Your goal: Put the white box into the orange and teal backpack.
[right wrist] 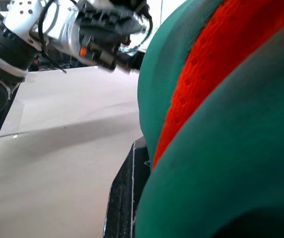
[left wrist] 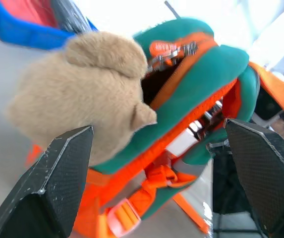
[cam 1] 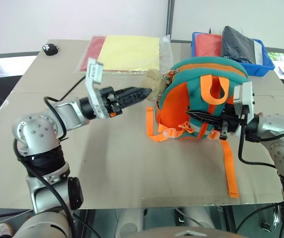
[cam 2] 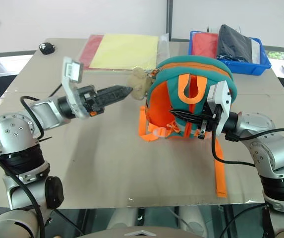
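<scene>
The orange and teal backpack [cam 1: 201, 84] stands upright on the table's right half, its zipper gaping at the top in the left wrist view. A tan plush charm [cam 1: 154, 82] hangs off its left side. My left gripper [cam 1: 144, 92] points level at that charm from the left, open, with the charm [left wrist: 77, 94] just beyond its spread fingers [left wrist: 57, 183] and nothing held. My right gripper [cam 1: 194, 115] is shut on the backpack's near face, beside the orange straps; teal fabric [right wrist: 221, 124] presses against its finger [right wrist: 124, 198]. The white box is out of view.
A clear sleeve of yellow and red sheets [cam 1: 127, 52] lies behind the backpack. A blue tray [cam 1: 268, 65] with red and black contents sits at the back right. One orange strap [cam 1: 229, 168] trails toward the table's front edge. A small black object [cam 1: 50, 48] rests far left.
</scene>
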